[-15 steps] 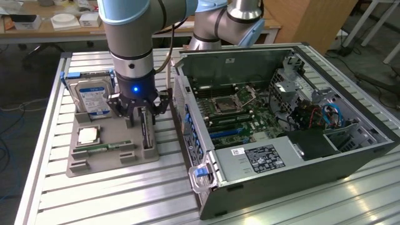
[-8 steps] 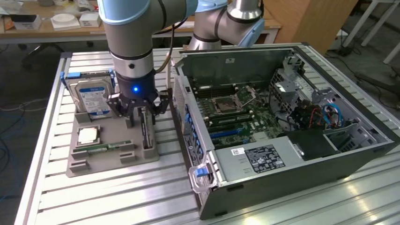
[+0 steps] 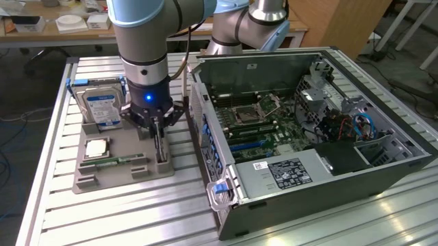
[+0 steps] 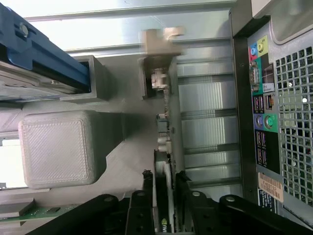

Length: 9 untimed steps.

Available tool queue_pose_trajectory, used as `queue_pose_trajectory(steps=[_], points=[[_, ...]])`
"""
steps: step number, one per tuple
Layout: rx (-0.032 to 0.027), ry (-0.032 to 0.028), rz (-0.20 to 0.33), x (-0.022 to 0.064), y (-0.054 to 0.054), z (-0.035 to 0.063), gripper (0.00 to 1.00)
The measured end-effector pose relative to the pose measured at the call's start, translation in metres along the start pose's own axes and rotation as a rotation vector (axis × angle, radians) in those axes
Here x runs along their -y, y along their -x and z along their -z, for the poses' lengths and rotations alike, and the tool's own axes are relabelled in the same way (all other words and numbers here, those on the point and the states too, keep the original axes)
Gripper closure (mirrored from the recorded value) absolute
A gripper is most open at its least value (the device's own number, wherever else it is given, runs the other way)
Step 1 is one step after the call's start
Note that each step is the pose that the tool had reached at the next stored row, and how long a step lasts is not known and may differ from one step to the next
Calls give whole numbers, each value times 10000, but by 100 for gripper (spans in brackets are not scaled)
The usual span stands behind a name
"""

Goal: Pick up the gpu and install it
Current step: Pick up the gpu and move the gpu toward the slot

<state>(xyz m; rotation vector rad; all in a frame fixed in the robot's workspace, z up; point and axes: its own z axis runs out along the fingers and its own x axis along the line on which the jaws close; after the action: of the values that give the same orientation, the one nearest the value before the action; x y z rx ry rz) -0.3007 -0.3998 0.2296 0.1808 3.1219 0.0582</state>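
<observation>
- Exterior view: we see the black gripper (image 3: pixel 159 134) directly above the thin dark green gpu (image 3: pixel 161 152). The gpu stands on edge in a grey plastic holder (image 3: pixel 92 180) on the slatted metal table (image 3: pixel 123 220). The silver hard drive's (image 3: pixel 102 107) blue-white label is unreadable.
- Wrist view: the gripper (image 4: pixel 164 205) appears to pinch the gpu (image 4: pixel 164 166) across its thickness, and the card's long axis runs away from the wrist. We can read no writing.

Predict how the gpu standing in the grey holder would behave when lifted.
The gpu is a thin board with a metal bracket, so probably stiff and light. Standing on edge in the holder, it would likely tip if unsupported.
</observation>
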Motion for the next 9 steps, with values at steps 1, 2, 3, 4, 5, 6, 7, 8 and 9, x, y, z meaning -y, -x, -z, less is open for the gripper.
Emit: queue_pose_trajectory(steps=[1, 2, 3, 4, 5, 6, 7, 8, 9], points=[[-4, 0, -1, 0, -1, 1, 73], [-3, 1, 0, 0, -1, 0, 73], [-3, 1, 0, 0, 0, 0, 73], [-2, 1, -1, 0, 0, 0, 73], [-3, 0, -1, 0, -1, 0, 73], [-2, 1, -1, 0, 0, 0, 73], [-2, 1, -1, 0, -1, 0, 73], [-2, 1, -1, 0, -1, 0, 73], [-2, 1, -1, 0, 0, 0, 73]])
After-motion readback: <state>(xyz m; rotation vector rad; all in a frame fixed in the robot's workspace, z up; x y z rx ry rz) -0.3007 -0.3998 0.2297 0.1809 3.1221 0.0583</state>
